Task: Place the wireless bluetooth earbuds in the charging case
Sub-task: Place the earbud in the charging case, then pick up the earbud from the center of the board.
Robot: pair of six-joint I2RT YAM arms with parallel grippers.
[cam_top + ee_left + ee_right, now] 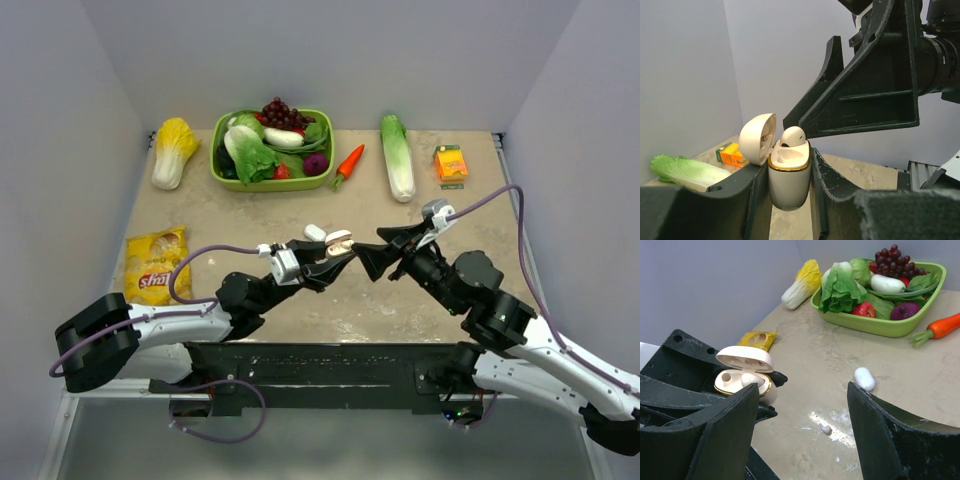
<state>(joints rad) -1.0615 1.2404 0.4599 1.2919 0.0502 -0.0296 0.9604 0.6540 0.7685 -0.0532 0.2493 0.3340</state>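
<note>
My left gripper (788, 165) is shut on the charging case (788, 182), a white case with a gold rim, and holds it upright above the table. Its lid (758, 138) is hinged open. One white earbud (791, 136) sits in one of the case's wells, its head sticking up. In the right wrist view the case (742, 385) shows an empty well next to that earbud (751, 379). My right gripper (802, 390) is open and holds nothing, its fingertips close to the case (340, 241). A second tiny earbud (825, 429) lies loose on the table below.
A white oval capsule (864, 378) lies on the table behind the grippers. A green basket (270, 186) of vegetables stands at the back, with a cabbage (175, 150), carrot (348, 163), lettuce (398, 155) and orange carton (451, 163). A yellow chips bag (157, 265) lies at the left.
</note>
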